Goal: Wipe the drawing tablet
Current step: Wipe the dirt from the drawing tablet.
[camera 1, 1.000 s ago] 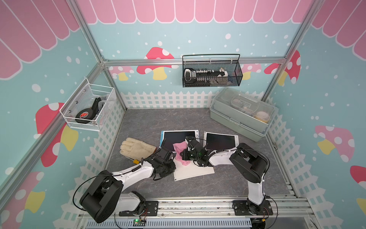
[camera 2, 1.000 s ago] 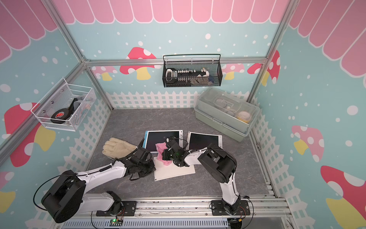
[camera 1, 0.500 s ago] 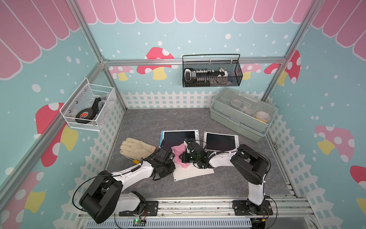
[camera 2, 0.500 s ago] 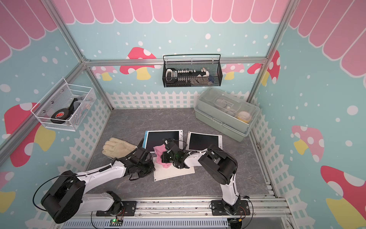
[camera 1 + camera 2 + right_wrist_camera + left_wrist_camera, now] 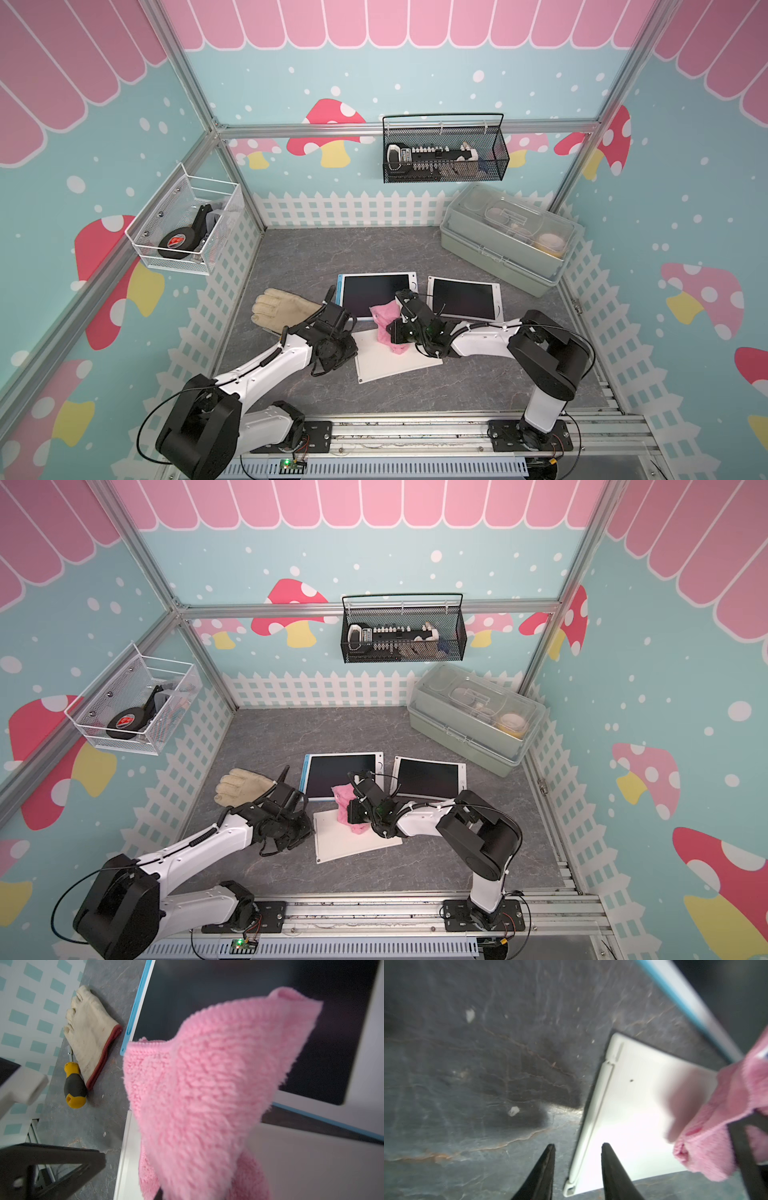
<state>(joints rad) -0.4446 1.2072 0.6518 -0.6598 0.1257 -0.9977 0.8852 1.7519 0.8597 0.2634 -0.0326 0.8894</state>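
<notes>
Drawing tablet (image 5: 390, 362), which I take to be the white slab lying flat at the front of the table (image 5: 291, 270), just short of the blue-edged tablet (image 5: 376, 293), has the pink cloth (image 5: 385, 330) bunched over its far edge and pinched tight in the right gripper (image 5: 395, 332). This looks like setup for the wiping stroke. Left gripper (image 5: 578, 1147) hovers at the slab's left edge, jaws parted on nothing; next move calls for flattening the cloth and sweeping it across.

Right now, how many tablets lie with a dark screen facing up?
2: the blue-edged tablet beside the glove, and the white-framed tablet next to it. The white slab under the pink cloth may be a third, face down.
</notes>
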